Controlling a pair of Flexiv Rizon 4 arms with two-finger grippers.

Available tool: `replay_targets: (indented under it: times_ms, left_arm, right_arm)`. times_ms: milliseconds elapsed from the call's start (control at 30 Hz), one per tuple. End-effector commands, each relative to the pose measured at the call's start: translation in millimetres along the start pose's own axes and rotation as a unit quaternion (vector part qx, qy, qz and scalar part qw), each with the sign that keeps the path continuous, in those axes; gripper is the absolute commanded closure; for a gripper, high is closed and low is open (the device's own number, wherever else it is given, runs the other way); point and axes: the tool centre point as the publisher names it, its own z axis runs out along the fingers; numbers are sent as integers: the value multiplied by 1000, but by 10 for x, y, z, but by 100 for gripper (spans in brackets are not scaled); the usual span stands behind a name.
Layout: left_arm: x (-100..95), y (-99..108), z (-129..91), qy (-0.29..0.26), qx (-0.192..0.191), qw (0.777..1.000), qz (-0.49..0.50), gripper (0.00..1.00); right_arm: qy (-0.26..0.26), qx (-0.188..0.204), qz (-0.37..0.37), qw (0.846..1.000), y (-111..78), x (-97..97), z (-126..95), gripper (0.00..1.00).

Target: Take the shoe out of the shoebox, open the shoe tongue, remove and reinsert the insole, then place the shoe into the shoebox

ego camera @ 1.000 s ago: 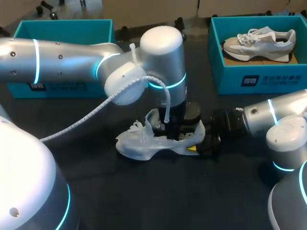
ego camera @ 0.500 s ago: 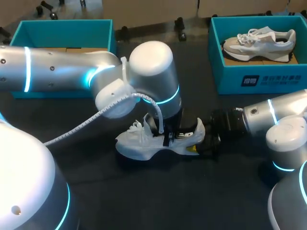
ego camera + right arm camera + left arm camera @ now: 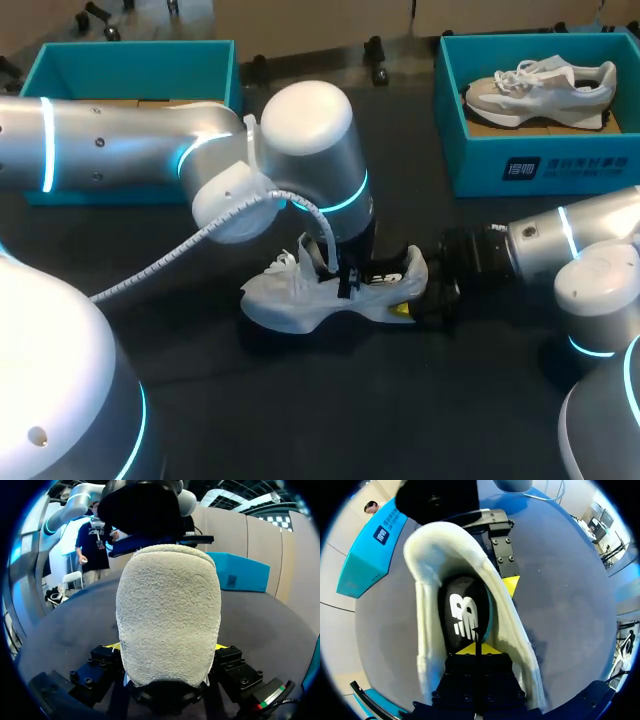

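Near the middle of the dark desk [image 3: 300, 420] lies the white sneaker [image 3: 285, 300], out of its box, with its toe toward my left and its heel toward my right. The right hand [image 3: 408, 300] comes in low from the heel end and is clamped on the heel, one yellow-tipped finger on each side of the padded collar. I judge this grip is meant to pin the shoe so it cannot slide or tip while the other arm works inside it.

The left hand [image 3: 476, 649] reaches straight down into the shoe's mouth, just behind the laces. Its two fingers are drawn together, and the yellow tips touch the black insole [image 3: 465, 612]. I cannot tell whether they pinch the insole's edge or only press on it. The insole lies flat in the heel bed, so the step in hand looks like the insole work: either the start of lifting it out or the last pressing home.

At the desk's far side, the left shoebox [image 3: 130, 60] sits open side up and is probably where this sneaker goes back. The right shoebox [image 3: 540, 165] holds a second sneaker [image 3: 540, 85], well apart from the work.
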Motion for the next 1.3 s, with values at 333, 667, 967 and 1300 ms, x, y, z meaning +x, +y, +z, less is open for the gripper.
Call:
replay_targets:
  times_ms: [333,667,967,1300]
  left_arm:
    - [-80,74,-346,41,13,999,-16,100]
    - [-95,162,-592,111,44,992,-41,100]
    - [-22,107,-817,145,73,985,-54,100]
    - [73,-134,-1076,152,119,979,-64,100]
  right_arm:
    - [0,3,0,1000,-9,7,18,100]
    - [0,3,0,1000,-9,7,18,100]
    - [0,3,0,1000,-9,7,18,100]
    - [0,3,0,1000,-9,7,18,100]
